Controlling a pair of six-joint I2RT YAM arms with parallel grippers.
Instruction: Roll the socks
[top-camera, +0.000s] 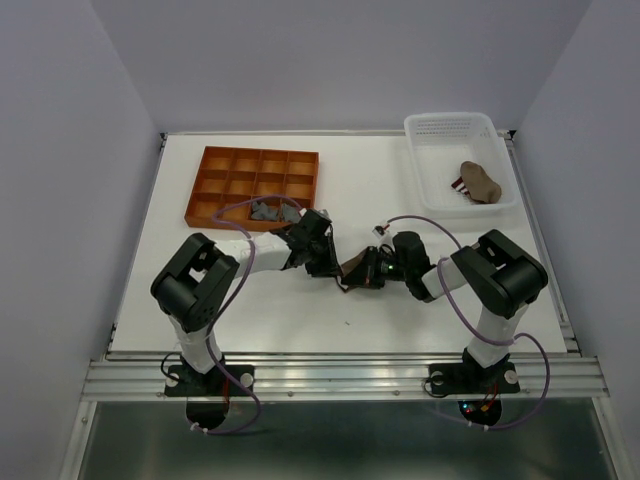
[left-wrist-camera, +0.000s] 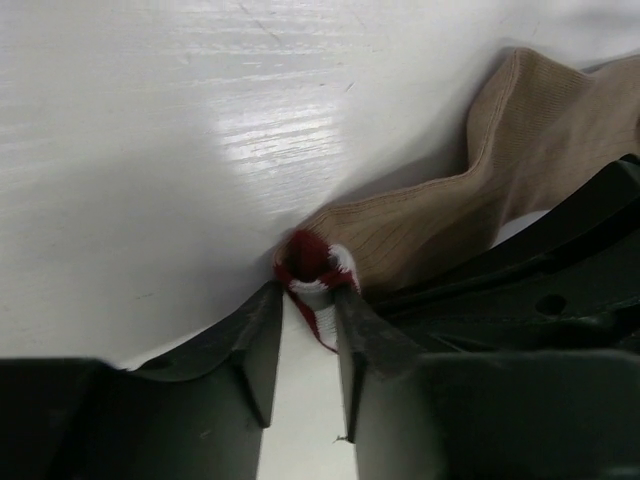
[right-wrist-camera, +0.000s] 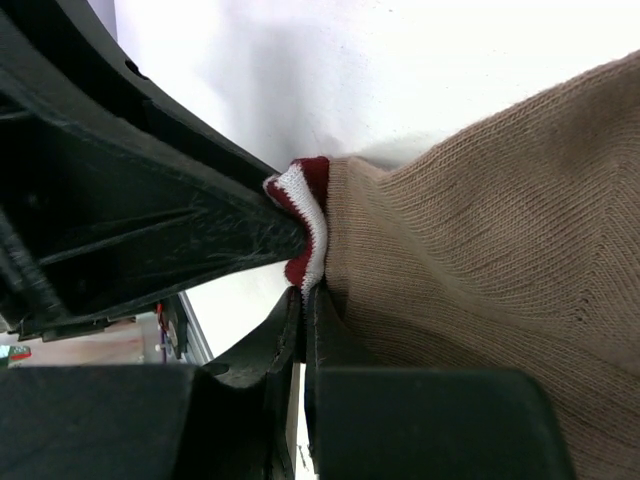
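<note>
Where white table (top-camera: 360, 190) meets pale walls (top-camera: 330, 60), right hand (right-wrist-camera: 303, 310) pinching tan sock (right-wrist-camera: 480, 230), left hand (left-wrist-camera: 310, 295), grip unclear

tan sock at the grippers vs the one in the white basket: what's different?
Place: the tan sock at the grippers lies on the table; the basket sock sits in the white basket.
Shape: the first is loose and wavy, its striped cuff pinched by the right gripper; the basket sock is a compact bundle with nothing touching it.
Shared: both are tan-brown with a red-and-white striped part.
</note>
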